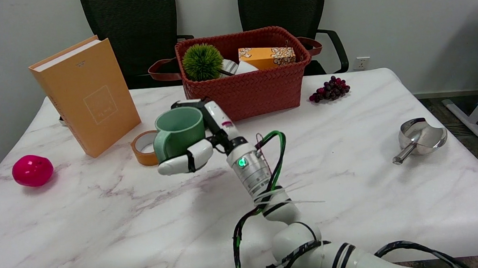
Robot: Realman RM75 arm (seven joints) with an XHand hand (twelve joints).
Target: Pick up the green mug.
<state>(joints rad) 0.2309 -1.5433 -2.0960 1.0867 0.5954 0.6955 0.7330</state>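
The green mug [178, 132] is held upright above the table's middle, its handle on the left. My right hand [215, 131] grips it from the right side. One white finger [186, 161] lies across the mug's lower front and the others reach round behind its rim. The mug is raised off the table.
A roll of orange tape [144, 148] lies just left of the mug. An orange book [87, 96] stands behind it and a pink ball [32, 170] lies far left. A red woven basket [246, 87] is close behind, with grapes [329, 89] and a metal scoop [420, 138] to the right.
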